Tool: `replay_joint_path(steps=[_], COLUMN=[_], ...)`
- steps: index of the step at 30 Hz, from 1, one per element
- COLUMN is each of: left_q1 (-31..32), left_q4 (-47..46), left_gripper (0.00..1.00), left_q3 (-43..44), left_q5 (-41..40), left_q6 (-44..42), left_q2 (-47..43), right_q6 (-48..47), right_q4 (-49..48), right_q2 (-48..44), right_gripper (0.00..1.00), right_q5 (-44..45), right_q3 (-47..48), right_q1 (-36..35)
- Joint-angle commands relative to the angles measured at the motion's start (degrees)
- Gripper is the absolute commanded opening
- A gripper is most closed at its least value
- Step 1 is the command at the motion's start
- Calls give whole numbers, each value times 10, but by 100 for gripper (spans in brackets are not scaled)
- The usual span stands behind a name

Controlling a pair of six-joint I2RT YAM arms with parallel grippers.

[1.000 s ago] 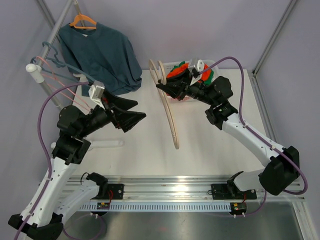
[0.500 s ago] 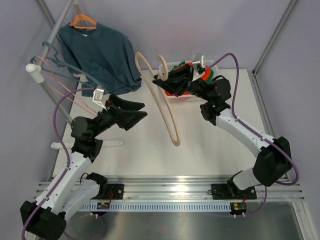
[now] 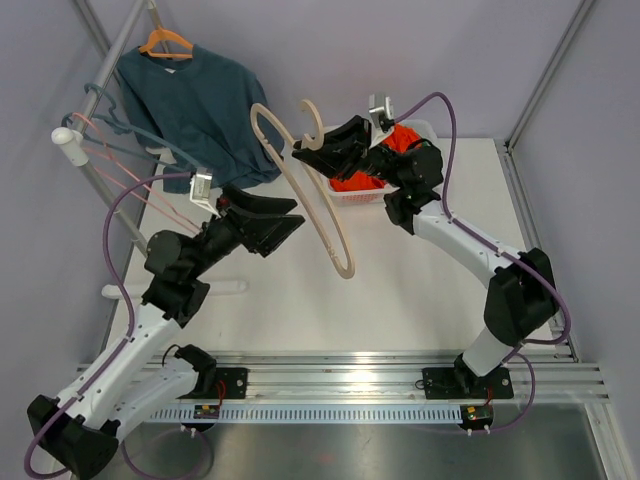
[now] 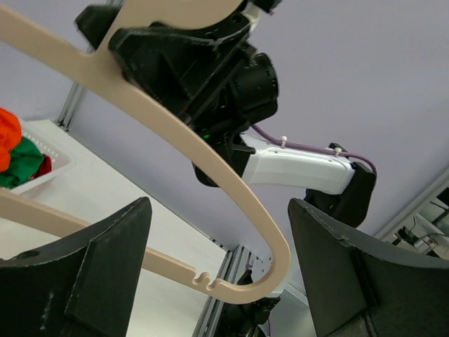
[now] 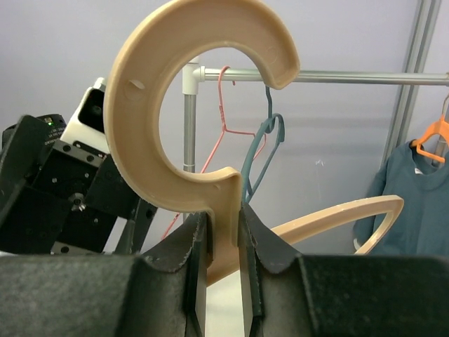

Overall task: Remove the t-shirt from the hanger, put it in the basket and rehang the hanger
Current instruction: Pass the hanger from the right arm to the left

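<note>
Beige hanger (image 3: pixel 336 240) bare, neck clamped in right gripper (image 5: pixel 222 242), held high over table (image 3: pixel 420 280). Left gripper (image 3: pixel 292 216) gaping, empty, near it. Blue t-shirt (image 3: pixel 205 105) hangs at rail (image 5: pixel 351 76). Likely stowing hanger: next, line hook over rail.

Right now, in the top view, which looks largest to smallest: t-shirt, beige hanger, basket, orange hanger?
1. t-shirt
2. beige hanger, held nearer the camera
3. basket, partly hidden, so unsure against the beige hanger
4. orange hanger, only its top shows

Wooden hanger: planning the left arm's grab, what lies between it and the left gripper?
Nothing: top view shows a bare gap between left gripper and wooden hanger.
</note>
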State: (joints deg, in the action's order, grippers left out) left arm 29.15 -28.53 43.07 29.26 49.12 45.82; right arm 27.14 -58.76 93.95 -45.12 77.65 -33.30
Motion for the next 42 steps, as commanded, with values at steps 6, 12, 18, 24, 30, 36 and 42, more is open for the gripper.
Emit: replay_joint_path(steps=[6, 12, 18, 24, 30, 36, 42], left_q1=[67, 99, 122, 133, 140, 141, 141], left_q4=[193, 221, 208, 211, 242, 256, 255], left_gripper=[80, 80, 79, 80, 79, 68, 54], left_q3=[88, 98, 92, 101, 118, 124, 107], left_q5=[-217, -257, -286, -322, -346, -379, -403], left_q6=[-35, -36, -37, -36, -29, -13, 14], left_q2=[16, 29, 31, 43, 52, 52, 37], right_q6=[37, 40, 28, -12, -78, -100, -108], right_q4=[-61, -51, -29, 6, 68, 82, 64], right_q2=[34, 59, 82, 90, 92, 92, 96], right_gripper=[0, 0, 0, 0, 0, 0, 0], right_q5=[-35, -44, -51, -48, -38, -32, -12], right_q3=[65, 90, 110, 124, 133, 129, 113], right_q1=[1, -2, -11, -31, -58, -68, -72])
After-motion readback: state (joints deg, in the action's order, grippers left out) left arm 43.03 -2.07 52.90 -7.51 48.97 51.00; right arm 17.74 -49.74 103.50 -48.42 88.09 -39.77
